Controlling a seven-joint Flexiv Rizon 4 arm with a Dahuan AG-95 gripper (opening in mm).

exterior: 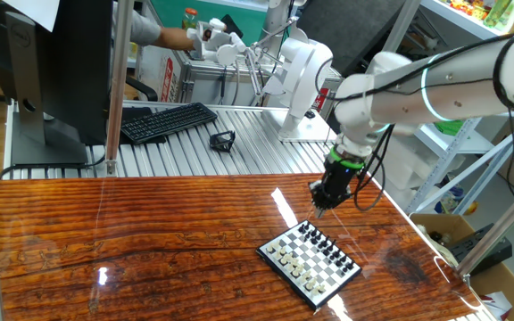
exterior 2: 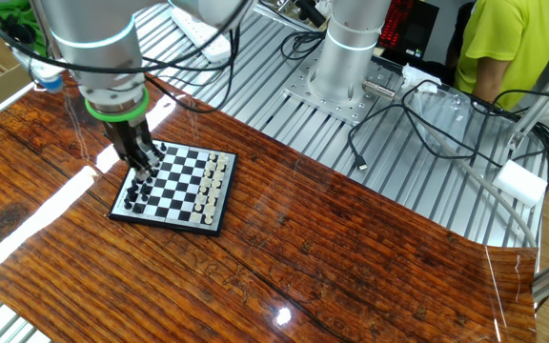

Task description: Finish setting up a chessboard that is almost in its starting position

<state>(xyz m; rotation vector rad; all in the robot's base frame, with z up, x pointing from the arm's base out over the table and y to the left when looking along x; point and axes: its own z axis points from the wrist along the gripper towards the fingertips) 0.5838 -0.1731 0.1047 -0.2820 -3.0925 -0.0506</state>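
The chessboard point(exterior: 313, 257) is a small checkered board with a dark rim, lying on the wooden table toward its right side. Black pieces line the edge nearest my arm and white pieces point(exterior 2: 213, 181) line the opposite edge. My gripper point(exterior: 319, 207) points straight down over the black pieces' side of the chessboard point(exterior 2: 181, 179). In the other fixed view my gripper point(exterior 2: 143, 172) has its tips well above the black pieces point(exterior 2: 137, 195) at the board's left edge. The fingers look shut. Whether a piece sits between them is too small to tell.
A black keyboard point(exterior: 168, 122) and a small black object point(exterior: 223, 140) lie on the metal slats behind the table. A second white robot base point(exterior 2: 346, 48) stands there with loose cables point(exterior 2: 398, 114). A person in yellow point(exterior 2: 503, 48) stands at the back.
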